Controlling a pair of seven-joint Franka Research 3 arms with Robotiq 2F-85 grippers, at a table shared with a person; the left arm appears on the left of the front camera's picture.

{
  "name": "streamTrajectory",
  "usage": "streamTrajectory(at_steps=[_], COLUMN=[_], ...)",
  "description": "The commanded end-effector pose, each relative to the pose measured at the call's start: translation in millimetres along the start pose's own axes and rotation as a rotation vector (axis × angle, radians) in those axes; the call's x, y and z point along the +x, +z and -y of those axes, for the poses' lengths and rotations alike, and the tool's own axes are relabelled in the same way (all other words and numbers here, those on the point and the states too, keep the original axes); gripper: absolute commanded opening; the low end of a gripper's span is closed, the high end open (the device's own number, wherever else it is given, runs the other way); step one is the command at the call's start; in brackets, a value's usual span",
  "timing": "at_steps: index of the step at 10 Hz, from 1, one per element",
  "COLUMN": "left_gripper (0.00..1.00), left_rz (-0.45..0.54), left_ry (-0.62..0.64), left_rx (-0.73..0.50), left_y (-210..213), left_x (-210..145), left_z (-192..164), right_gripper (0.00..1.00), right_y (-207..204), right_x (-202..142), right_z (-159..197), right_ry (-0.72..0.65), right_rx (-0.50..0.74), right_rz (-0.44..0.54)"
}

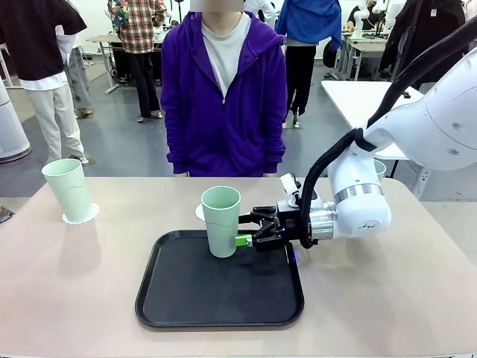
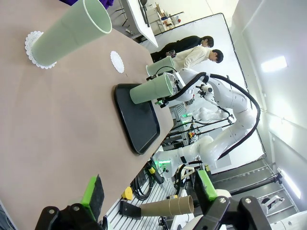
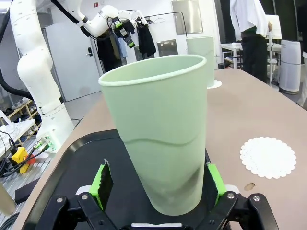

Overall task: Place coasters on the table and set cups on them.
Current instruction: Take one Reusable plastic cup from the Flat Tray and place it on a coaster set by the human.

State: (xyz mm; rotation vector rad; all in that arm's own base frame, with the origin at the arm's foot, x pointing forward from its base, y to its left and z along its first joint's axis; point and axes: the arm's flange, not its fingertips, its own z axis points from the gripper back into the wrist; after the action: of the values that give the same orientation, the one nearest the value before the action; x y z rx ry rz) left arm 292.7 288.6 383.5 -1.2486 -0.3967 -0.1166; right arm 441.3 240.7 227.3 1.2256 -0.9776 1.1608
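Straddling the cup (image 1: 221,221) near its base on the tray (image 1: 171,298), the right end effector (image 1: 246,240) is open around it. Next move, I think: grip it and lift it toward the empty coaster (image 3: 267,157) at 12 o'clock on the counter (image 1: 74,283).

Tray (image 1: 186,306) sits mid-table (image 1: 74,298), on the robot's near side. One cup (image 1: 221,221) stands upright in the tray's far part, between the fingers of the right gripper (image 1: 242,240), which reaches in from the right. Just behind the tray's far edge lies a bare coaster (image 3: 267,157) (largely hidden by that cup from the front). Far left, well apart, a second cup (image 1: 68,189) stands on its own coaster (image 1: 80,215). A person (image 1: 223,89) stands behind the table's far edge.
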Motion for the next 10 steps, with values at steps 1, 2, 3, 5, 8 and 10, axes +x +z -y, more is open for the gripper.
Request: streamTrajectory(at_steps=[1,2,3,5,8,10], left_gripper=[1.0,1.0,1.0,1.0,1.0,1.0], left_rz=[0.008,0.008,0.008,0.008,0.008,0.008], left_ry=[-0.005,-0.005,-0.005,-0.005,-0.005,-0.005], left_rx=[-0.001,-0.001,-0.001,-0.001,-0.001,-0.001], left_y=[1,1,1,1,1,1], left_x=[-1,-1,-1,-1,-1,-1], left_z=[2,2,2,2,2,2], right_gripper=[1.0,1.0,1.0,1.0,1.0,1.0], right_y=[-9,-12,-14,-18,-26,-33], right_x=[-6,-8,-10,-13,-13,-13], right_z=[9,11,13,16,18,20], right_ry=[0.032,0.033,0.031,0.032,0.035,0.041], right_rx=[0.035,0.048,0.055,0.063,0.071,0.069], right_rz=[0.017,0.022,0.021,0.018,0.01,0.004])
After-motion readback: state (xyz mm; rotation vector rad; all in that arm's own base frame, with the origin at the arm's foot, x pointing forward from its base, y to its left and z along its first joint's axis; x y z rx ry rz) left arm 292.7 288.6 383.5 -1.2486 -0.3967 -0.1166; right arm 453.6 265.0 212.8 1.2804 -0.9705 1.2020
